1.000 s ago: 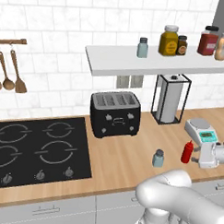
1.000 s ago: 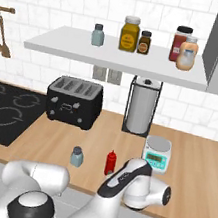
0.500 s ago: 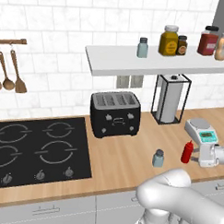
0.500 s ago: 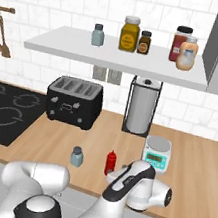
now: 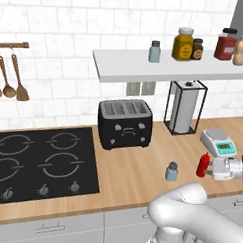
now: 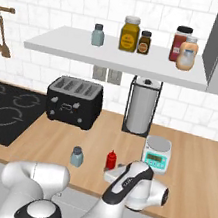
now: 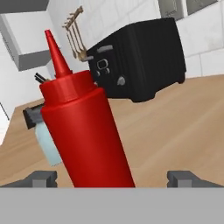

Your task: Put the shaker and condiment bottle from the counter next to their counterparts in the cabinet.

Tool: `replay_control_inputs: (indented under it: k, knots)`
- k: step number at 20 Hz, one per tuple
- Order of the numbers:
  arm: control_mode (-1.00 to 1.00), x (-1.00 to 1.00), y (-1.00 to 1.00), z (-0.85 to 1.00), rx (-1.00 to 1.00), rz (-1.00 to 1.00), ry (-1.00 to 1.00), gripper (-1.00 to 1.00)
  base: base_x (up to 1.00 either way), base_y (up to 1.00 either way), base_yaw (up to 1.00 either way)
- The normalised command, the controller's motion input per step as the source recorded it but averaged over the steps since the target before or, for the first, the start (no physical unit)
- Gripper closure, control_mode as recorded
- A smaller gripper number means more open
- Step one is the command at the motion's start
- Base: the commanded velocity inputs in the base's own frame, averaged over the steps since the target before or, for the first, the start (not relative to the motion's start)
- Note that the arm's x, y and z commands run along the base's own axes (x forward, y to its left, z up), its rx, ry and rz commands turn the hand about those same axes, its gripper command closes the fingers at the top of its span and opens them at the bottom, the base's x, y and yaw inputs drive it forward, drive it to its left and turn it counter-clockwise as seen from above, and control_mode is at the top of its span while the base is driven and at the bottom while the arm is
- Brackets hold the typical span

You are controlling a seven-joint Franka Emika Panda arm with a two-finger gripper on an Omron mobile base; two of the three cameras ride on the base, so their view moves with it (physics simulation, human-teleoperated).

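Your task things on the wooden counter [image 5: 137, 159] and the white shelf cabinet [image 5: 146, 67].
You see the red condiment bottle [image 7: 83, 127] upright just beside the capped shaker [image 5: 172, 172]; their counterparts, grey-capped shaker [image 5: 154, 51] and peach bottle [image 5: 241, 50], stand well apart on that shelf.

1. The white arm bent low over the counter's [image 5: 121, 168] front edge, forearm reaching toward its right end.
2. The gripper [image 7: 112, 178] lay level, jaws spread wide either side of the condiment bottle [image 7: 83, 127].
3. The fingertips [image 7: 41, 178] apparently touched nothing.

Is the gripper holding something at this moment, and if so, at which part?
Nothing is held yet. The gripper is open, its fingers on either side of the lower body of the red condiment bottle, apart from it.
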Motion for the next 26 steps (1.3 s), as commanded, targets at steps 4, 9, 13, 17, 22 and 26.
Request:
replay_control_inputs:
  k: [4, 9, 13, 17, 22, 26]
  knots:
    - [-1.00, 0.06, 0.18, 0.00, 0.02, 0.00, 0.00, -1.00, 0.00, 0.00, 0.00]
    - [-1.00, 0.08, 0.28, -0.01, 0.00, 0.00, 0.04, 1.00, 0.00, 0.00, 0.00]
    - [-1.00, 0.00, 0.02, 0.02, 0.00, -0.07, 0.01, 1.00, 0.00, 0.00, 0.00]
    - [-1.00, -0.09, 0.00, 0.45, 0.00, -0.21, -0.25, 1.00, 0.00, 0.00, 0.00]
    - [-1.00, 0.00, 0.00, 0.76, 0.00, -0.13, -0.28, 1.00, 0.00, 0.00, 0.00]
    - [-1.00, 0.00, 0.00, 0.95, 0.00, -0.11, -0.02, 1.00, 0.00, 0.00, 0.00]
